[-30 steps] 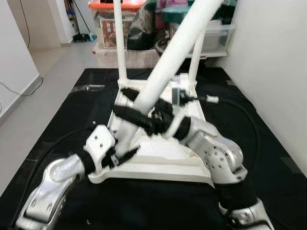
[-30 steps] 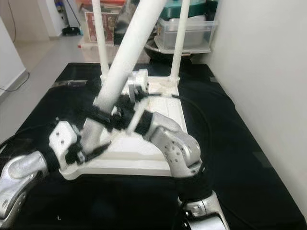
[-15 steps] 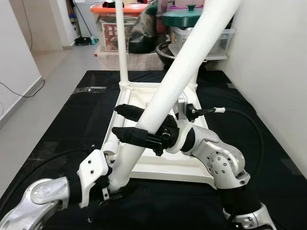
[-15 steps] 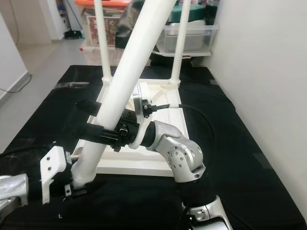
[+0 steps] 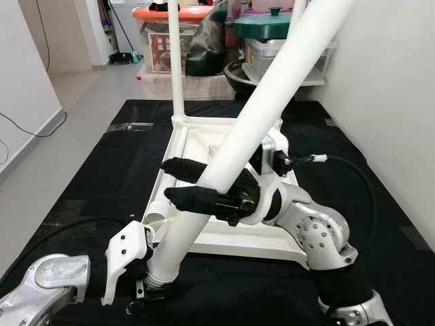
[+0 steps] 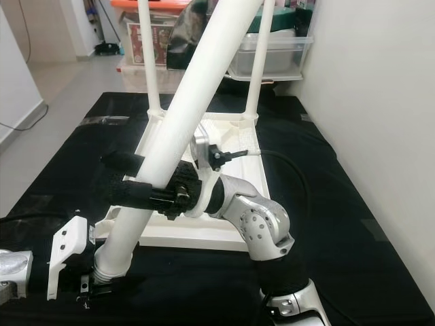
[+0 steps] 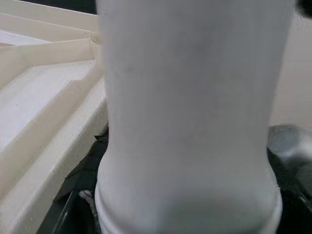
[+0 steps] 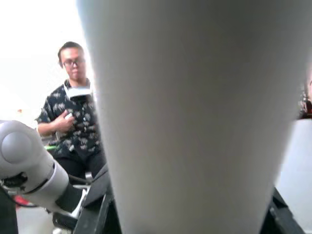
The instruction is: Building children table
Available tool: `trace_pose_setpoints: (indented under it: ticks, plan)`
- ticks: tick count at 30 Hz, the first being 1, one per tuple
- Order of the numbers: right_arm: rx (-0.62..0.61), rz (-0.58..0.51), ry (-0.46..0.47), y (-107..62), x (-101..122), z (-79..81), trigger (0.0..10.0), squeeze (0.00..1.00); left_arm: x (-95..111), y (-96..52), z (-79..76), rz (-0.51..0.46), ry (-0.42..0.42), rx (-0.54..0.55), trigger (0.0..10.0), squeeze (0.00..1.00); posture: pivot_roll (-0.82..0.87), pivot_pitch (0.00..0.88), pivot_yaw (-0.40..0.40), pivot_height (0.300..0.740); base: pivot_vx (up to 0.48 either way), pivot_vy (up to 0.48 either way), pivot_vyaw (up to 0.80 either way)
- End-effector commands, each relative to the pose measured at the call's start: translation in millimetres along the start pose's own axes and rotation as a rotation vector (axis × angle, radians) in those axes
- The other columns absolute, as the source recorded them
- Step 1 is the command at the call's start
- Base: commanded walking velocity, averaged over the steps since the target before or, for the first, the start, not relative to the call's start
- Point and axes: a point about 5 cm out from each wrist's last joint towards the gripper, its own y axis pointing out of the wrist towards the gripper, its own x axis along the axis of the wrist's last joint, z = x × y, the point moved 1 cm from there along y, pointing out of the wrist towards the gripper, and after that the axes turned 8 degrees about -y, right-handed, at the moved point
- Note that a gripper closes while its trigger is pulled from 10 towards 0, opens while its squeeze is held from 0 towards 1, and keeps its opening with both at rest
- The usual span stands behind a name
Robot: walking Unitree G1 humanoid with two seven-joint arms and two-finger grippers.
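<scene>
Both hands steady a table leg for fitting.
Right hand (image 5: 204,187) clasps the slanted leg (image 5: 265,115) mid-length; left hand (image 5: 146,288) grips its threaded end, aiming at the upturned tabletop's (image 5: 204,146) near-left corner.

I count four white table legs: one loose leg (image 5: 258,122) that leans across my view, one lying in the overturned tabletop along its left side, and two legs already standing upright on the overturned tabletop (image 5: 224,234), the left one (image 5: 176,64) and the right one (image 6: 262,61). There is one tabletop, one black mat (image 5: 95,183) under it, and my two grippers, the left gripper (image 5: 146,292) and the right gripper (image 5: 197,187). Behind the mat I count two storage boxes, one with an orange lid (image 5: 163,41) and one clear (image 5: 299,58), one green pot lid (image 5: 262,24), and in my right wrist view one person (image 8: 73,117).
</scene>
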Motion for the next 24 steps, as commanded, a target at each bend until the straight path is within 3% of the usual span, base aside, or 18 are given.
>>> trace_pose_setpoints:
  ticks: [1, 12, 13, 15, 16, 17, 21, 24]
  plan:
    - [0.048, -0.016, 0.007, 5.1, 2, 5.5, 0.0, 0.00, -4, -1.2, 1.6, 0.049, 0.008, -0.001, 10.0, 0.00, 0.12, 0.000, -0.026, 0.740, 0.000, 0.000, 0.00]
    - [0.071, -0.053, 0.045, 6.9, -2, 11.3, 0.0, 0.00, 0, 7.9, 6.0, -0.001, -0.019, -0.025, 10.0, 0.00, 0.11, 0.000, -0.025, 0.740, 0.000, 0.000, 0.00]
    - [0.070, -0.056, 0.046, 7.0, -2, 11.3, 0.0, 0.00, 1, 8.4, 6.6, -0.007, -0.018, -0.024, 10.0, 0.16, 0.11, 0.000, -0.025, 0.740, 0.000, 0.000, 0.00]
    - [0.070, -0.056, 0.046, 7.0, -2, 11.3, 0.0, 0.00, 1, 8.4, 6.6, -0.007, -0.018, -0.024, 10.0, 0.16, 0.11, 0.000, -0.025, 0.740, 0.000, 0.000, 0.00]
    - [0.065, -0.063, 0.050, 7.3, -2, 11.7, 0.0, 0.00, 4, 7.8, 14.7, -0.049, -0.016, 0.034, 10.0, 1.00, 0.10, 0.000, -0.027, 0.740, 0.000, 0.000, 0.00]
    - [0.065, -0.063, 0.050, 7.3, -2, 11.7, 0.0, 0.00, 4, 7.8, 14.7, -0.049, -0.016, 0.034, 10.0, 1.00, 0.10, 0.000, -0.027, 0.740, 0.000, 0.000, 0.00]
    - [0.004, -0.075, 0.035, 3.1, 1, 5.7, 0.0, 0.00, 16, -3.6, 37.6, -0.168, -0.018, 0.215, 10.0, 1.00, 0.10, 0.000, -0.028, 0.740, 0.000, 0.000, 0.00]
    - [-0.040, -0.078, 0.014, 0.3, 4, -0.5, 0.0, 0.00, 19, -9.7, 42.7, -0.191, -0.020, 0.258, 10.0, 1.00, 0.10, 0.000, -0.028, 0.740, 0.000, 0.000, 0.00]
